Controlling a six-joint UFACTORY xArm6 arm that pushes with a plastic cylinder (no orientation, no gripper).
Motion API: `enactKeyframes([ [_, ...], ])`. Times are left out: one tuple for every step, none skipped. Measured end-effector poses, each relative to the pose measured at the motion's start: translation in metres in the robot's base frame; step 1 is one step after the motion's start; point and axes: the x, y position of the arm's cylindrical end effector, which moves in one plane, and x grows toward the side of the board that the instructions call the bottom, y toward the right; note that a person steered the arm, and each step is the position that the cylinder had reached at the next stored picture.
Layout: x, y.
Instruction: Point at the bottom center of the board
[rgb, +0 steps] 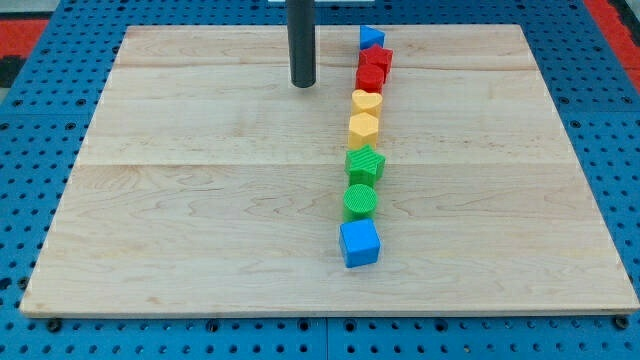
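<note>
My tip (303, 84) rests on the wooden board (180, 210) near the view's top, left of a column of blocks. The column runs from top to bottom: a blue triangular block (371, 38), a red block (379, 58), a second red block (370, 79), a yellow heart-shaped block (367, 101), a yellow block (364, 127), a green block (365, 163), a green cylinder (361, 200) and a blue cube (360, 243). My tip is about level with the second red block, a short gap to its left, touching no block.
The board lies on a blue perforated table (30, 140). A red patch (20, 30) shows at the view's top left corner and another at the top right (615, 15).
</note>
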Motion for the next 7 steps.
enactKeyframes([
  [0.0000, 0.0001],
  [0.0000, 0.0000],
  [0.0000, -0.0008],
  [0.0000, -0.0008],
  [-0.0017, -0.0013],
  [-0.0005, -0.0013],
  [-0.0005, -0.0016],
])
